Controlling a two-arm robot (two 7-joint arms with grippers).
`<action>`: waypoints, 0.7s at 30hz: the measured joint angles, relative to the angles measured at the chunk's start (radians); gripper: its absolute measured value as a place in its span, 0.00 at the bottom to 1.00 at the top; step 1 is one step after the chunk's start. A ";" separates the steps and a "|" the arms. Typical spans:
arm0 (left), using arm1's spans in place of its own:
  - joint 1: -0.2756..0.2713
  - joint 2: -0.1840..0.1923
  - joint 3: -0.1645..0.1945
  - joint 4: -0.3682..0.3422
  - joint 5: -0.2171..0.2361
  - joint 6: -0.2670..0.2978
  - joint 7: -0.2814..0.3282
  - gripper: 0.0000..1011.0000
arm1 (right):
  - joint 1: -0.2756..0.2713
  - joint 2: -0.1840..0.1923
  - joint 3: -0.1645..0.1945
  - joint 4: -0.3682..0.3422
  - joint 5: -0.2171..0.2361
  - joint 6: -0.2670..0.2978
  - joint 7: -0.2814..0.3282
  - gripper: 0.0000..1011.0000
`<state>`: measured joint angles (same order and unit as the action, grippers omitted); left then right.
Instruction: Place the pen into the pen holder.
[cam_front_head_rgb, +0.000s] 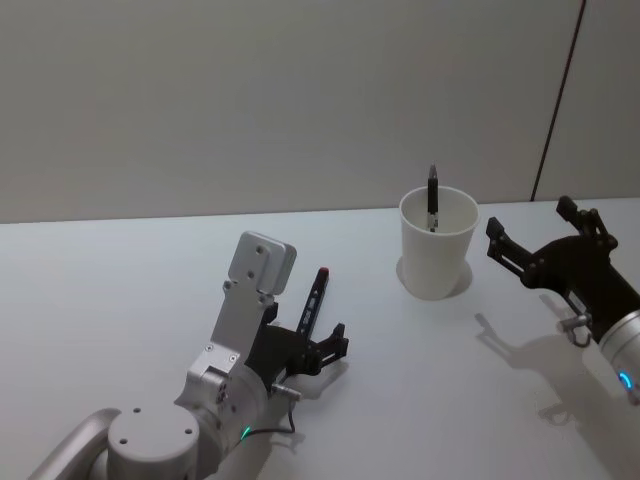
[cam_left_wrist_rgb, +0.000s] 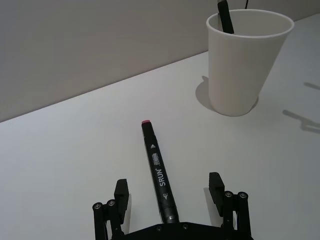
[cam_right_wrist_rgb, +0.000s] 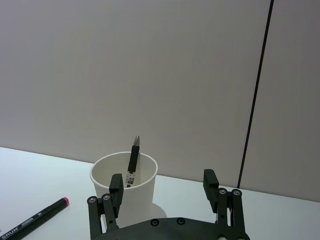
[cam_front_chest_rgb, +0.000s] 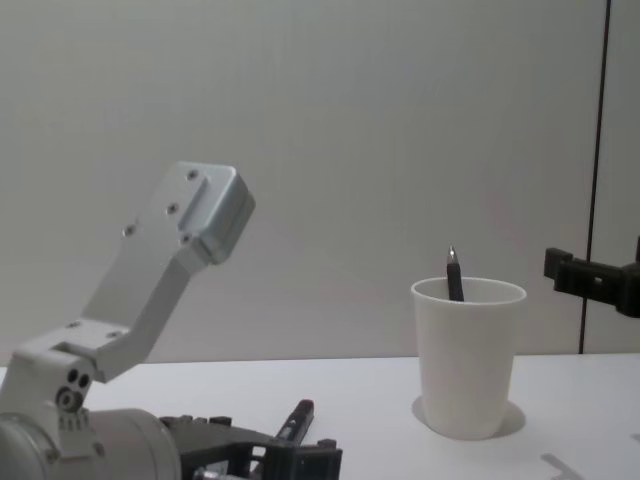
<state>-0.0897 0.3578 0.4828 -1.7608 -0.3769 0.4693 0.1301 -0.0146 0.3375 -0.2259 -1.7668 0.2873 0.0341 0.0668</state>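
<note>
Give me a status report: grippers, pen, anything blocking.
Left gripper open, straddling the marker flat on the table. Right gripper open, raised beside the pen holder. One black pen already in the holder, room left.

White table (cam_front_head_rgb: 100, 300): pen holder (cam_front_head_rgb: 437, 250) (upright), marker pen (cam_front_head_rgb: 316, 296) lying flat.

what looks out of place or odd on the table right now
Nothing is spilled or damaged. The pen holder stands upright with a black pen leaning inside. Only the marker lies flat on the table outside it, between the open fingers of the left gripper. The right gripper, open, is beside the holder.
</note>
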 joint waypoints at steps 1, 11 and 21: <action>0.000 -0.003 0.000 0.002 0.000 0.004 0.004 0.99 | 0.000 0.000 0.000 0.000 0.000 0.000 0.000 0.99; -0.004 -0.019 -0.002 0.011 0.008 0.035 0.024 0.99 | 0.000 0.000 0.000 0.000 0.000 0.000 0.000 0.99; -0.008 -0.035 -0.008 0.015 0.007 0.070 0.039 0.99 | 0.000 0.000 0.000 0.000 0.000 0.000 0.000 0.99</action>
<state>-0.0978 0.3229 0.4753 -1.7453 -0.3696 0.5391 0.1696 -0.0146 0.3375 -0.2259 -1.7667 0.2873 0.0341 0.0667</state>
